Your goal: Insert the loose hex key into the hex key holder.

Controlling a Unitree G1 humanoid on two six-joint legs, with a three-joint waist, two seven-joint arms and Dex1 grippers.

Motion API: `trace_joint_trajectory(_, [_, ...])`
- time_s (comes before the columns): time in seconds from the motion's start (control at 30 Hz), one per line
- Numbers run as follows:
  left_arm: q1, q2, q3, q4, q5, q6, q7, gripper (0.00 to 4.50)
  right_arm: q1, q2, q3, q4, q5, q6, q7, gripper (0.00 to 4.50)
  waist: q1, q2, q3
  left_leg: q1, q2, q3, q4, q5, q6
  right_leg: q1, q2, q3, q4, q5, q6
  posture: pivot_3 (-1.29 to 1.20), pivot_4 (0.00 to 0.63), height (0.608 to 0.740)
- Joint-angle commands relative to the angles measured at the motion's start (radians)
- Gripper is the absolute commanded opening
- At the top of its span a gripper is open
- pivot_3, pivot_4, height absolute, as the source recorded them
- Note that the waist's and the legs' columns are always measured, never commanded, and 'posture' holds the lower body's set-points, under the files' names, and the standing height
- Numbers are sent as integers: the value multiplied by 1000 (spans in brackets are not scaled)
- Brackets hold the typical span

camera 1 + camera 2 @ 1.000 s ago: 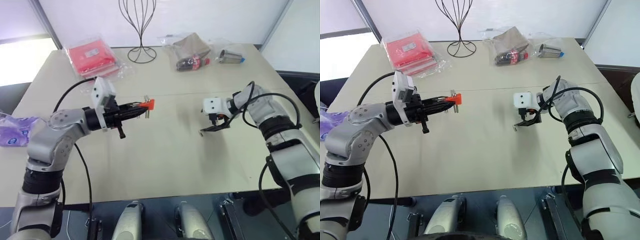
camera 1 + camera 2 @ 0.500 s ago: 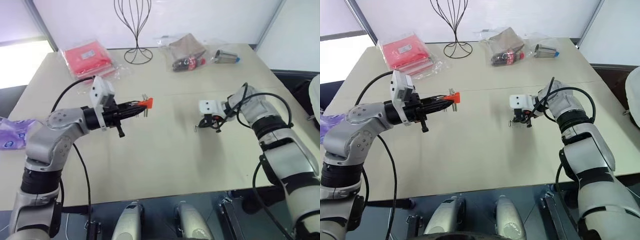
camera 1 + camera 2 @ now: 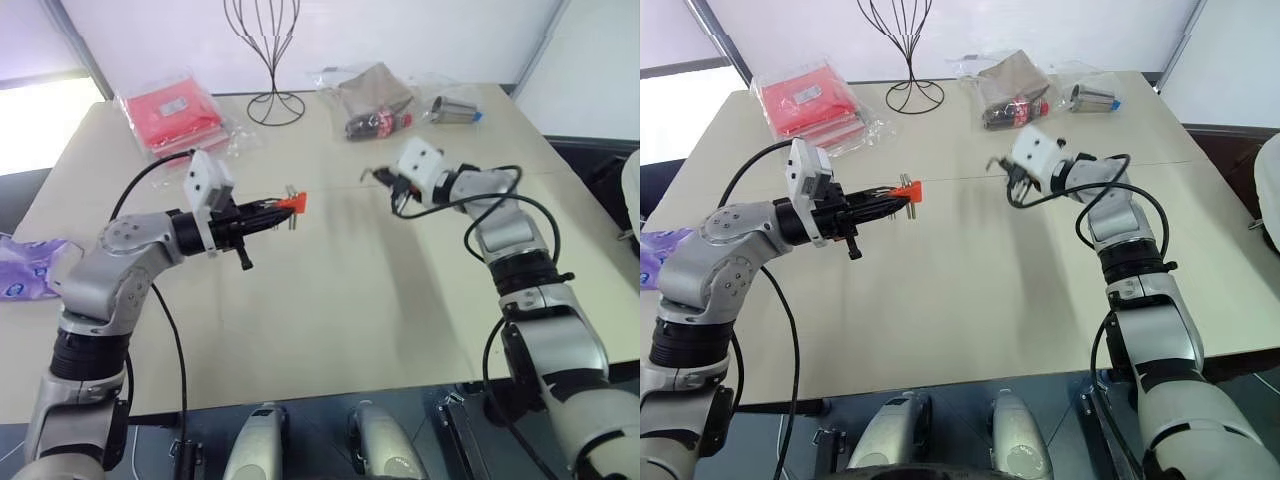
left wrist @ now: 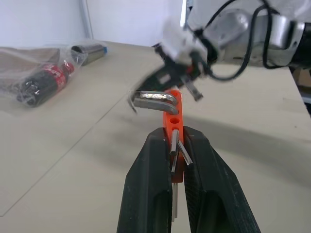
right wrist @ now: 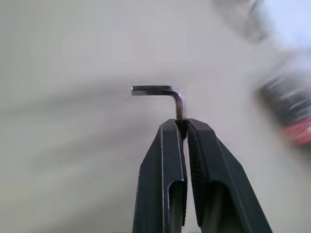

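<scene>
Tabletop [image 3: 330, 300] behind: clear bag [image 3: 372, 95] holding a dark bottle [image 3: 375, 125].

Lab, cluttered test table [image 3: 330, 300], white partitions [image 3: 420, 30]

You see bright, even daylight; soft shadows lie on the worktop [image 3: 330, 300], and the right wrist view's background is blurred.

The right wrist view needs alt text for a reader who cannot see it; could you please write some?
Two black fingers of the right gripper are shut on one leg of the loose hex key, whose other leg juts sideways above the fingertips. Behind it lies the pale table, blurred.
</scene>
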Motion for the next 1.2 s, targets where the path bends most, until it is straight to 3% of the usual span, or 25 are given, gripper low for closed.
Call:
trace_joint_trajectory(0.03, [-49, -17, -2, 24, 27, -41, 6, 0, 82, 110, -131, -337, 147, 143, -167, 100, 2, 0, 0, 0, 0, -1, 0, 0, 0, 0, 0, 0, 0, 0, 0, 0, 150, 740])
trace_joint_trajectory(0.17, [-91, -51, 6, 61, 27, -40, 24, 0, 144, 216, -159, -580, 258, 313, -247, 100, 4, 0, 0, -1, 0, -1, 2, 0, 0, 0, 0, 0, 1, 0, 0, 0, 150, 740])
trace_joint_trajectory(0.37, [-118, -65, -3, 83, 41, -45, 26, 0, 172, 267, -152, -720, 418, 461, -247, 100, 2, 0, 0, -1, 0, -1, 2, 0, 0, 0, 0, -1, 1, 0, 0, 0, 150, 740])
trace_joint_trajectory(0.6, [-121, -67, -2, 85, 43, -44, 22, 0, 166, 294, -129, -764, 497, 508, -267, 100, -3, 0, 0, -1, 0, -1, 1, 0, 0, -1, 0, -1, 0, 0, 0, 0, 150, 740])
trace_joint_trajectory(1.2, [-132, -74, 5, 78, 34, -33, 45, 0, 179, 340, -15, -753, 510, 468, -257, 100, -3, 0, 0, -2, 0, 0, 1, 0, 0, -1, 0, -1, 0, 0, 0, 0, 150, 740])
